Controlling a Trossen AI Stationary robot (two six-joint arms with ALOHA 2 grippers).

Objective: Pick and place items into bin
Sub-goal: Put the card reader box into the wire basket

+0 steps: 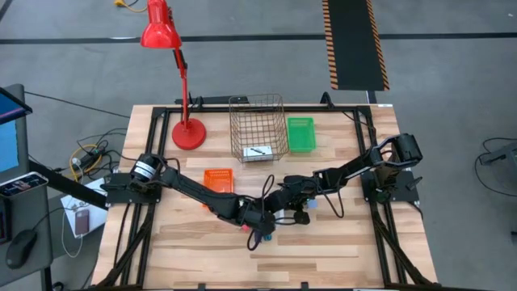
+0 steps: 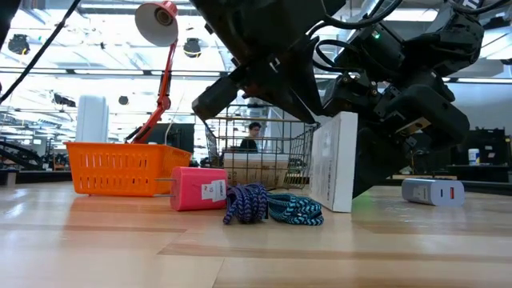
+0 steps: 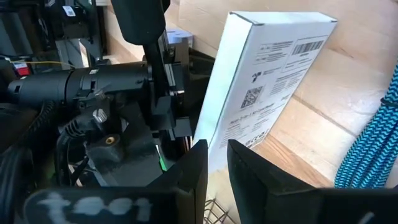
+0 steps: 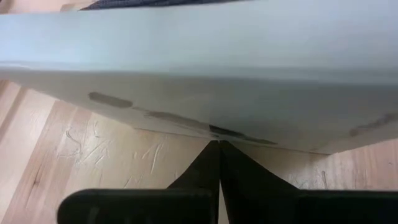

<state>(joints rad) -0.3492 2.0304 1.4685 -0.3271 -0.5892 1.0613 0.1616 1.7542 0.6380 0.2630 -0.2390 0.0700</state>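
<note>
A flat white box [image 3: 267, 81] with black print and barcodes stands on the wood between my two grippers near the table's middle; in the low view the white box [image 2: 336, 160] is nearly upright. My left gripper [image 3: 217, 146] is slightly open at its printed face, and my right gripper [image 4: 219, 144] is shut, with its tips at the box's other face. Beside the box, a pink piece [image 2: 198, 188] and a coiled blue and teal cord [image 2: 272, 206] lie on the table. Farther right lies a small white and grey piece [image 2: 432, 190]. My left gripper's two fingertips are in front of the box's printed face, slanting down from the table's left. The box stands on its lower edge [image 2: 332, 210], leaning slightly. My right gripper's shut fingertips [image 4: 219, 149] meet the box's plain broad face [image 4: 217, 127] from the table's right.
At the back stand a wire basket [image 1: 257, 129] with a white card in it, a green bin [image 1: 300, 133] and a red desk lamp [image 1: 187, 133]. An orange basket [image 1: 218, 179] sits left of the grippers. Bare wood lies toward the near edge.
</note>
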